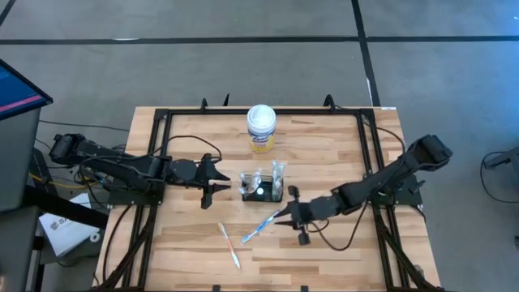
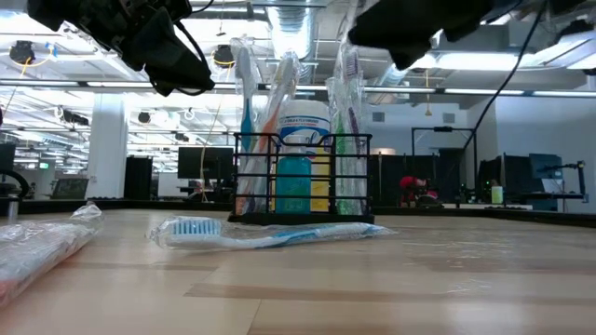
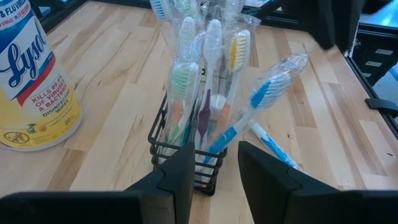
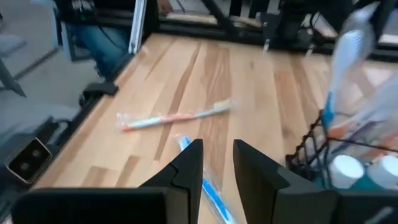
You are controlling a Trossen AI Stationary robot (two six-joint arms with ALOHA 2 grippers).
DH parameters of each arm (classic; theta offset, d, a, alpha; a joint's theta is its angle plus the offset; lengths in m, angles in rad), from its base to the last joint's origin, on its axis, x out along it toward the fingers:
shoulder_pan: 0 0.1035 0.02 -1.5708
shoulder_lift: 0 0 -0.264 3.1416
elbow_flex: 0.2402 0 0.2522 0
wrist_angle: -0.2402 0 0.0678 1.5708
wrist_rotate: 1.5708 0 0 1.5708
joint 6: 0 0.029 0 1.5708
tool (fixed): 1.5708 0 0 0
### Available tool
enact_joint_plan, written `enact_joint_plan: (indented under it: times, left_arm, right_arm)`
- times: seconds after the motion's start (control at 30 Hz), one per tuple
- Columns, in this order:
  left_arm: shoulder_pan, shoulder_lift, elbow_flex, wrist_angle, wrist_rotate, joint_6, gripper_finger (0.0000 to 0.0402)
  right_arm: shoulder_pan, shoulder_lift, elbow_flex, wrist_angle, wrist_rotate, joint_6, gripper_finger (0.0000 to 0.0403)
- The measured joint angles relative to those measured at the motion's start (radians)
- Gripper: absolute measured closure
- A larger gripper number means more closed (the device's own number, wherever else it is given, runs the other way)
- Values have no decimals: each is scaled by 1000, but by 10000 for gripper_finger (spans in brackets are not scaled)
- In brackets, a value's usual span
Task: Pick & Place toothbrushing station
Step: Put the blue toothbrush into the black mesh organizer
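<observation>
The small black wire-mesh holder (image 1: 263, 187) packed with wrapped toothbrushes stands mid-counter (image 1: 324, 146). Behind it is a white canister with yellow label (image 1: 261, 128). The left claw (image 1: 217, 180), fingers parted and empty, hovers beside it. The right claw (image 1: 285, 213), fingers narrowly apart, hovers above a blue wrapped toothbrush (image 1: 261, 226) lying before the holder; an orange wrapped toothbrush (image 1: 229, 245) lies farther out.

A light wooden surface (image 1: 324, 251) carries a black wire-mesh holder (image 1: 263, 191) packed with wrapped toothbrushes, a white canister (image 1: 261, 128) with a yellow label, and two loose wrapped toothbrushes, one blue (image 1: 261, 226) just beside the holder, one orange (image 1: 229, 245) nearer the front edge.
</observation>
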Motion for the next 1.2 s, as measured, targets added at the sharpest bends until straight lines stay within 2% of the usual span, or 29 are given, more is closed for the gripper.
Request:
enact_joint_plan:
  times: [0.2,0.67,0.9,1.2]
  left_arm:
    - [0,0,0,0,3,0,285]
    - [0,0,0,4,3,0,285]
    - [0,0,0,5,-1,0,285]
    - [0,0,0,5,-1,0,285]
  right_arm:
    - [0,124,74,-24,-1,-4,324]
    - [-3,324,230,-48,-11,-1,324]
    - [-26,360,280,-72,-39,54,324]
    - [-40,360,279,-102,-59,101,324]
